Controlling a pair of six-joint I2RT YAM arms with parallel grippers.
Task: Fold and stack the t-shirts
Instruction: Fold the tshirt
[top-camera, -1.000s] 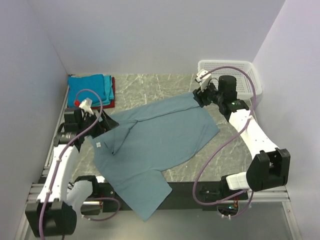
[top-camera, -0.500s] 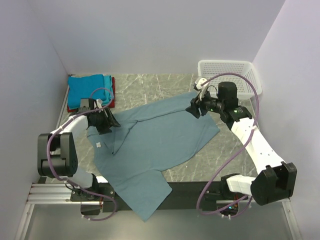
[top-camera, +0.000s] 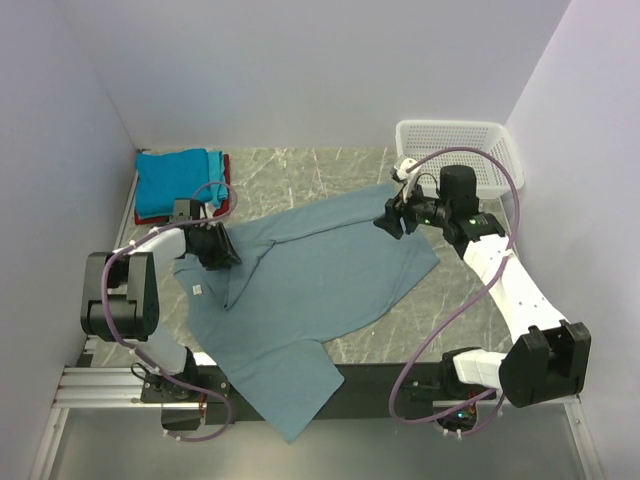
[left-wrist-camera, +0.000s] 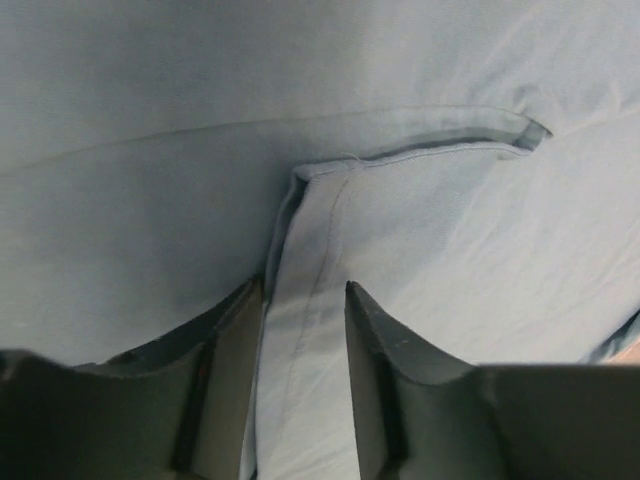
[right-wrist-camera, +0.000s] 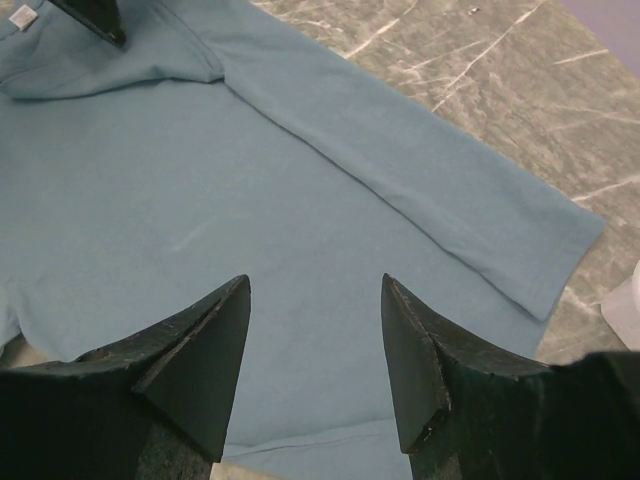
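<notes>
While the tee (top-camera: 310, 280) lies spread on the bench (top-camera: 330, 170), long axis near-left to far-right, the left fingers (left-wrist-camera: 225, 370) stand spread astride a hemmed fold at its left. The right fingers (right-wrist-camera: 195, 360), also spread, hover over the far-right hem end. The left wrist view shows that fold up close; only the top view shows the whole tee.

The left arm (top-camera: 150, 243) is folded tightly, with its elbow at the left side. The left gripper (top-camera: 215, 246) points to the right, fingers (left-wrist-camera: 225, 350) a little apart. The right arm (top-camera: 510, 285) reaches far forward, wrist turned left. The right gripper (top-camera: 388, 222) has fingers (right-wrist-camera: 205, 350) wide apart.
</notes>
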